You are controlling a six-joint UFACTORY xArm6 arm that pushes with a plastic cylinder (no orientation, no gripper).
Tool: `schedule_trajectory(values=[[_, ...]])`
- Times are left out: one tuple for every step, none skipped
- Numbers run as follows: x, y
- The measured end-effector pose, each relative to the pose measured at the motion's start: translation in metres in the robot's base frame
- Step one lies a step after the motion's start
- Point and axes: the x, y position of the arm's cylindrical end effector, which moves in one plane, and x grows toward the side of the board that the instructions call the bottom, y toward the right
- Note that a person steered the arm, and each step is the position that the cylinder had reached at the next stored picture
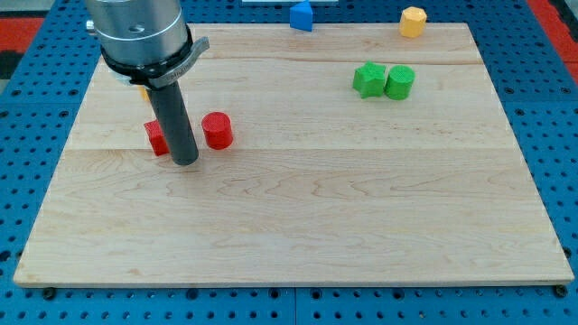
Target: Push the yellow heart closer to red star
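Wooden board (298, 208) with one dark rod and seven blocks showing.
Largest to smallest: the rod stands at the view's left, its tip (185, 162) between two red blocks, a star (156, 137) partly hidden just left and a cylinder (217, 130) just right. Two green blocks (368, 79) (399, 81) touch at upper right. One blue block (302, 15) and one yellow hexagon (413, 21) sit at the top edge. One yellow sliver (144, 91), likely the heart, peeks from behind the arm above the star.
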Motion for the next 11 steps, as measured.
schedule_trajectory(values=[[0.041,-0.067],[0.049,-0.119],[0.029,-0.135],[-0.003,-0.159],[-0.053,-0.166],[-0.068,-0.171],[-0.108,-0.171],[-0.118,-0.163],[-0.142,-0.126],[-0.168,-0.119],[-0.169,-0.068]])
